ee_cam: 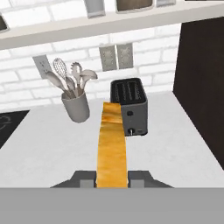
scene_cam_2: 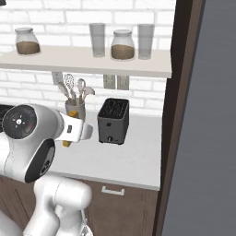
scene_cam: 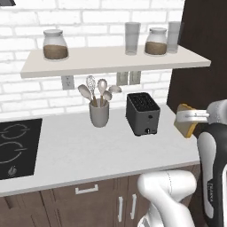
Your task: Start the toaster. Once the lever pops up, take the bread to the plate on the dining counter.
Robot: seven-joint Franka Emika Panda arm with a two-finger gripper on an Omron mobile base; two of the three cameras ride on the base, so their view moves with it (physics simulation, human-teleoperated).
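One bread (ee_cam: pixel 111 144) slice clenched between the jaws, away from the toaster (ee_cam: pixel 130 106), above the counter (ee_cam: pixel 52 148)

Claw (ee_cam: pixel 112 180) clamped on bread (ee_cam: pixel 112 144)

- White worktop (scene_cam: pixel 88 150): runs wall to dark cabinet side; brown drawers below the front edge.
- Black hob (scene_cam: pixel 17 146) set flush into its left end.
- Grey utensil cup (scene_cam: pixel 99 114) stands upright near the back wall, holding spoons and a whisk.
- Black toaster (scene_cam: pixel 142 114) stands just right of the cup, apart from it; slots up, knob low on front.
- Wall shelf (scene_cam: pixel 111 60) above the worktop, pale top.
- On the shelf: jar with brown contents (scene_cam: pixel 55 45) at left; empty glass (scene_cam: pixel 132 38), second jar (scene_cam: pixel 156 42), another glass (scene_cam: pixel 174 37) grouped at right.
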